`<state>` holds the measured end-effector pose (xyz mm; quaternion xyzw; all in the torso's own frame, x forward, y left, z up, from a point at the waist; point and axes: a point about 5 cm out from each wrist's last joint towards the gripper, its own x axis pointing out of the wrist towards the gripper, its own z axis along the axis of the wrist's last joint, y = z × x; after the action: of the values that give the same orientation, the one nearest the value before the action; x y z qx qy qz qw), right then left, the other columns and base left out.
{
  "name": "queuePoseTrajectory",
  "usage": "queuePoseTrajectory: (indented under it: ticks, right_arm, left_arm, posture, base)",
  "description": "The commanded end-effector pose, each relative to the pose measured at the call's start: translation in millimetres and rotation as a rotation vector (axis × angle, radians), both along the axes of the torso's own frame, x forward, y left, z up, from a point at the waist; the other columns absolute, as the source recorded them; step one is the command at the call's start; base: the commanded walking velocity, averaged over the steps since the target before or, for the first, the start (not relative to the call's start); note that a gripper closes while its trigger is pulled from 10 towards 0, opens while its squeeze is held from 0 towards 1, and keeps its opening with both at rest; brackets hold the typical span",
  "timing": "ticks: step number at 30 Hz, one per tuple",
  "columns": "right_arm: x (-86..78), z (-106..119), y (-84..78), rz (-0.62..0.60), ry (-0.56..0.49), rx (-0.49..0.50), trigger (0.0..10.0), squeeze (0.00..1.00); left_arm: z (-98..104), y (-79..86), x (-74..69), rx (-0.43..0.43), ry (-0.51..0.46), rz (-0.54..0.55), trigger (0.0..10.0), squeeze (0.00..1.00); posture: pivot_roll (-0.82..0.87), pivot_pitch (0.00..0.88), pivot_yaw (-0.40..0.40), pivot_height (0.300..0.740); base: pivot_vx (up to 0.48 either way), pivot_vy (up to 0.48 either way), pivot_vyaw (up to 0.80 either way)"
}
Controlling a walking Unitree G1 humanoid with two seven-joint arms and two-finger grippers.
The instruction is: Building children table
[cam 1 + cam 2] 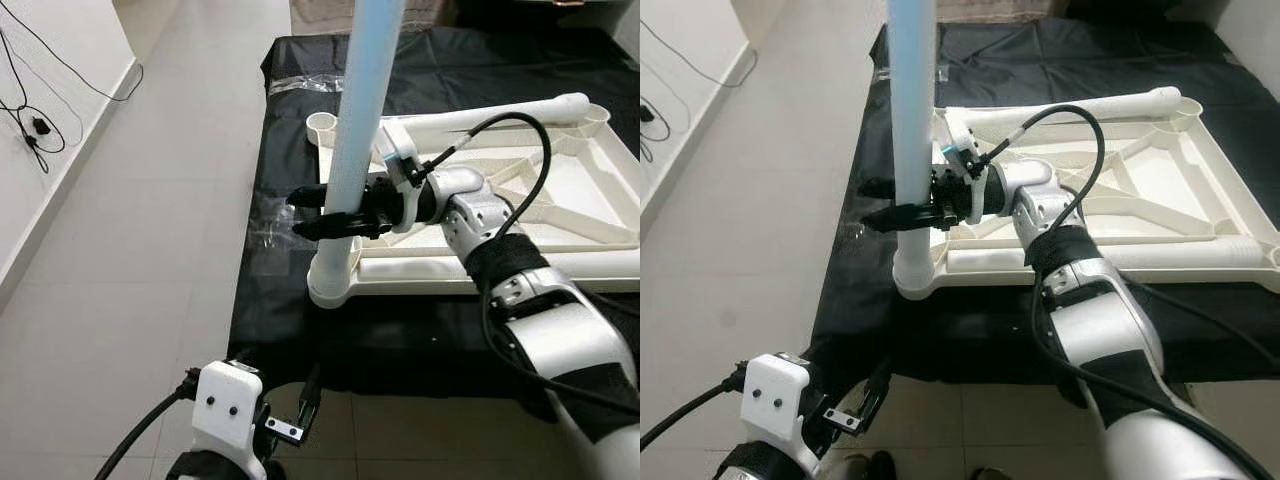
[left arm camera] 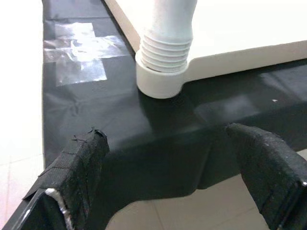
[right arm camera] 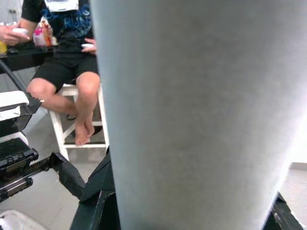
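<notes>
Table leg (image 1: 362, 110) upright in corner socket (image 1: 333, 283), right hand (image 1: 318, 212) clamped round it; left hand (image 2: 177, 187) wide.

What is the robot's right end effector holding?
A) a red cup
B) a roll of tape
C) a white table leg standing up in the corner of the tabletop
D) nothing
C: the right end effector is closed around the upright white plastic table leg, seated in a corner socket of the upside-down white plastic tabletop.

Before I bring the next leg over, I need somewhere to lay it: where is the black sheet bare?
Bare black sheet lies left of the upturned tabletop, around the taped patch, and along the near edge. Crowded: the corner socket, where the right gripper clamps the upright leg. The left gripper hangs open below the sheet's edge.
</notes>
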<state>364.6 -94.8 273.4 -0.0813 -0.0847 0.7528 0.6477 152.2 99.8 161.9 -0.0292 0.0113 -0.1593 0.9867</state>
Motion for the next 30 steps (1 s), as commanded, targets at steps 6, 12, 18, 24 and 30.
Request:
queuePoseTrajectory:
  ticks: [6, 12, 18, 24, 30]
  right_arm:
    - [1.7, -29, 12.7, -0.142, 0.024, -0.091, 10.0, 0.00]
    - [4.7, -30, 18.9, -0.215, 0.015, -0.105, 10.0, 0.00]
    - [11.8, -31, 35.1, -0.354, 0.028, -0.130, 10.0, 0.00]
    - [23.4, -36, 37.9, -0.631, 0.074, -0.098, 10.0, 0.00]
    - [36.8, -45, 26.0, -1.060, 0.143, 0.018, 10.0, 0.00]
  left_arm:
    - [-7, 4.1, 4.7, 0.017, 0.018, 0.018, 10.0, 0.00]
    - [-6, 4.5, 5.7, 0.018, 0.014, 0.021, 10.0, 0.00]
    - [-6, 6.1, 9.0, 0.025, 0.001, 0.030, 10.0, 0.00]
    - [-6, 9.8, 13.8, 0.034, -0.013, 0.039, 10.0, 0.00]
    - [-7, 12.1, 16.9, 0.039, -0.018, 0.046, 10.0, 0.00]
  posture:
    - [0.06, 0.220, -0.003, 0.740]
    - [0.06, 0.214, -0.005, 0.740]
    - [0.05, 0.194, -0.014, 0.740]
    - [0.06, 0.187, -0.016, 0.740]
    - [0.04, 0.178, -0.011, 0.740]
  base:
    - [0.000, 0.000, 0.00]
    - [0.000, 0.000, 0.00]
    - [0.000, 0.000, 0.00]
    - [0.000, 0.000, 0.00]
    - [0.000, 0.000, 0.00]
